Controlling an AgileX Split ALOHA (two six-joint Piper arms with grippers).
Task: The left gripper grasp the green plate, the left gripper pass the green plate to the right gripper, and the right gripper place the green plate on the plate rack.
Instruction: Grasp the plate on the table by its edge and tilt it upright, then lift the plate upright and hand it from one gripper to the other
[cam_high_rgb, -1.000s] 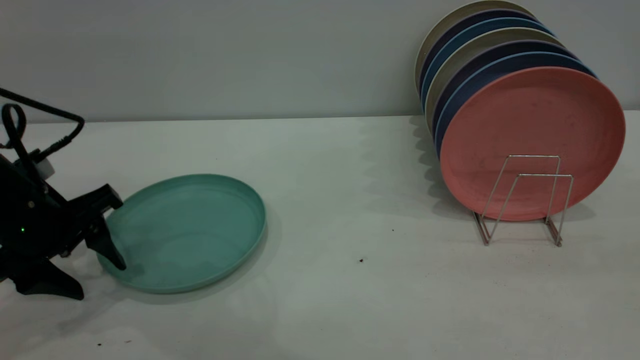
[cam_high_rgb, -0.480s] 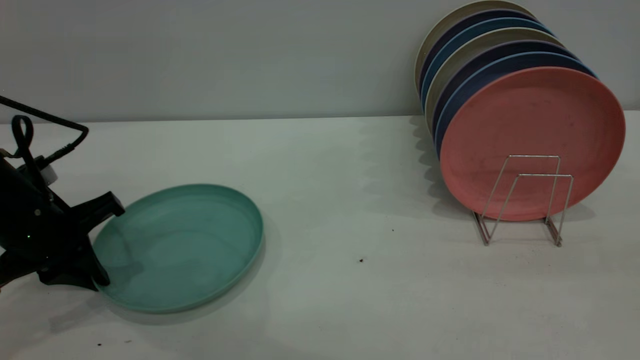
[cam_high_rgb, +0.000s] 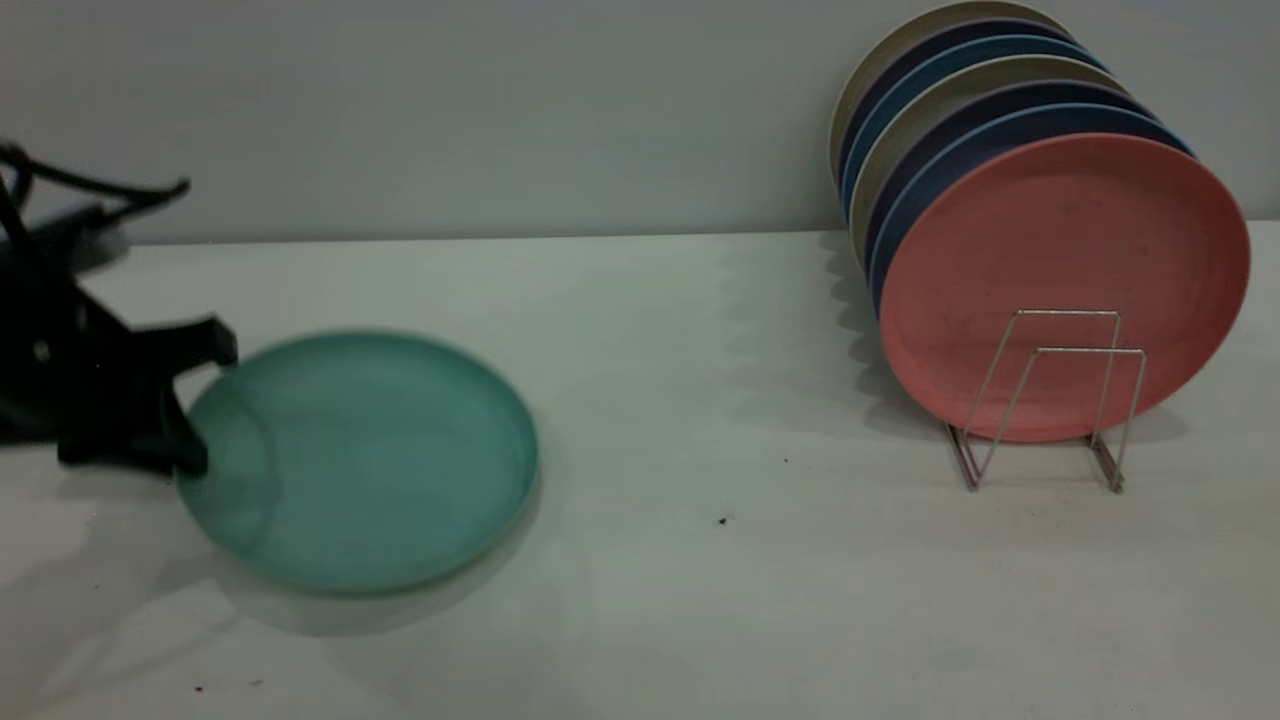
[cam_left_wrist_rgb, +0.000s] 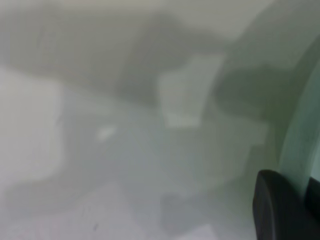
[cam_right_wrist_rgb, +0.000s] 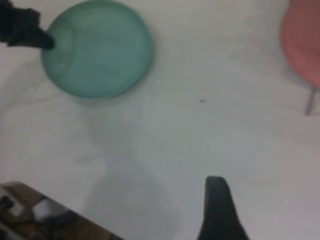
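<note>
Pale worktop (cam_high_rgb: 640, 600), largest. Plate rack (cam_high_rgb: 1045, 400) at far right, loaded with upright plates, salmon plate (cam_high_rgb: 1065, 260) frontmost, front loops free. Green plate (cam_high_rgb: 360, 460) at left, lifted and tilted off the worktop, rim clamped in left pincer (cam_high_rgb: 190, 400). Right pincer (cam_right_wrist_rgb: 220, 210) well off rackward, open. No legible writing

The left gripper (cam_high_rgb: 195, 400) was a matte black claw with thick wedge-shaped fingers, a thin black cable arching over its body at about twelve o'clock. Of the right gripper (cam_right_wrist_rgb: 220, 210) only one dark, tapering, round-tipped finger showed.
</note>
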